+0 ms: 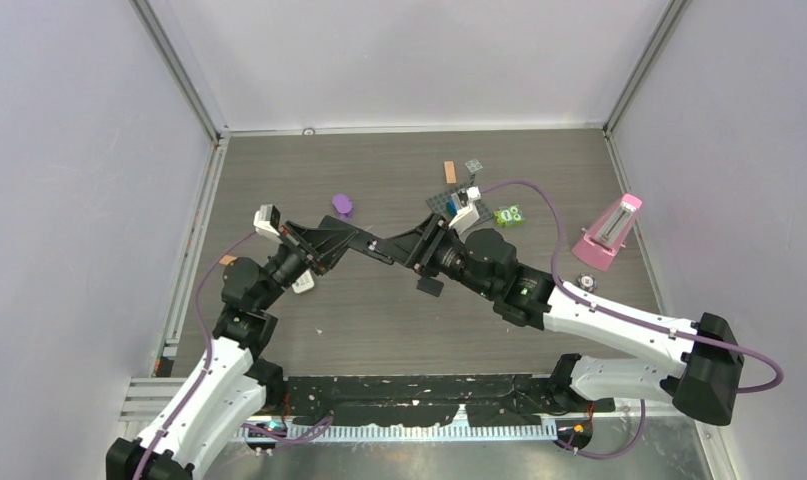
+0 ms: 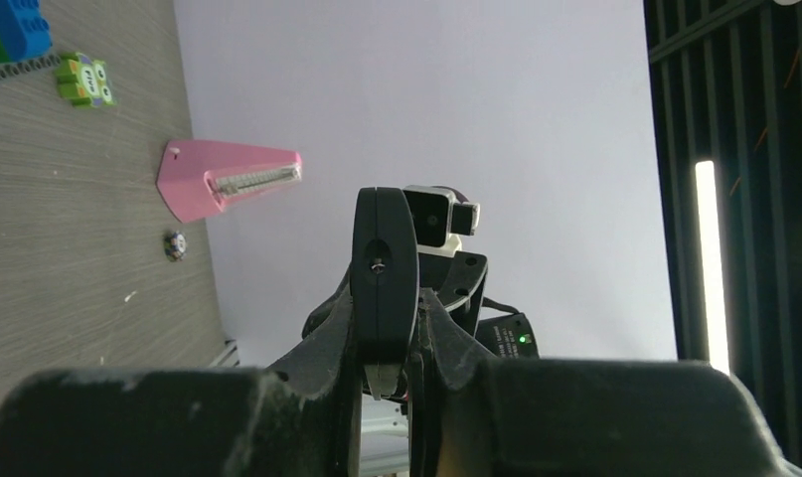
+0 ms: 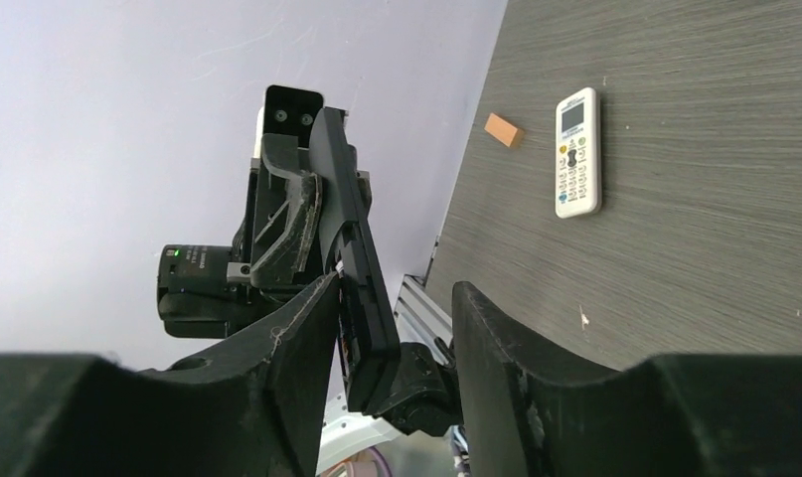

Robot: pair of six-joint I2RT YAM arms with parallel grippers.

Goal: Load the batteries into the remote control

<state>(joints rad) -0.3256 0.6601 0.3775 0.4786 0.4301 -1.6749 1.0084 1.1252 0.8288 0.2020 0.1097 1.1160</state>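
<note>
My left gripper (image 1: pixel 362 242) is shut on a black remote control (image 1: pixel 381 248) and holds it in the air over the middle of the table. The left wrist view shows that remote (image 2: pixel 384 268) edge-on between the left gripper (image 2: pixel 387 300). My right gripper (image 1: pixel 407 250) faces it from the other side. In the right wrist view the right gripper (image 3: pixel 397 290) stands open around the remote's (image 3: pixel 355 248) free end; one finger lies against it and a gap separates the other. The batteries are hidden from every view.
A small black piece (image 1: pixel 429 287) lies on the table below the grippers. A white remote (image 3: pixel 578 151) and an orange block (image 3: pixel 502 129) lie near the left arm. A purple object (image 1: pixel 343 205), green toy (image 1: pixel 509 214), brick plate (image 1: pixel 447 200) and pink metronome (image 1: pixel 609 232) stand further back.
</note>
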